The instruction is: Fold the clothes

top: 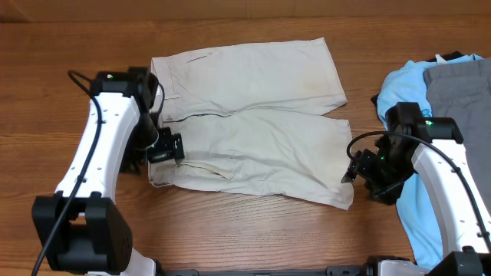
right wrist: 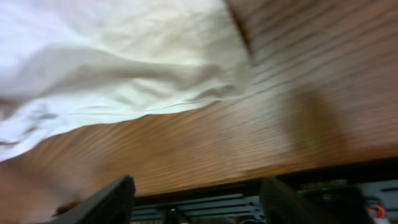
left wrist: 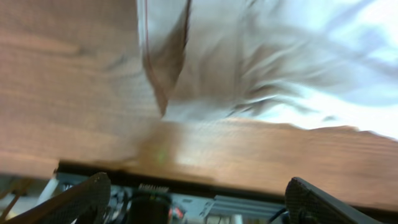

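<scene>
Brown wooden table point(top: 230, 19) is filling the whole overhead frame, its grain running left to right under soft, even light, while along the bottom of both wrist frames its dark front edge point(left wrist: 205, 179) is showing, blurred, above a pale metal rail point(left wrist: 239, 204).

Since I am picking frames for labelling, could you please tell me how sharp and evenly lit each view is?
Overhead: sharp, evenly lit, the shorts crisp, shadows soft. Left wrist: motion-blurred, fabric blown out to near white at right, the table grain smeared. Right wrist: likewise blurred, cloth washed out at upper left, the right pincer's fingers dark and soft-edged.
</scene>
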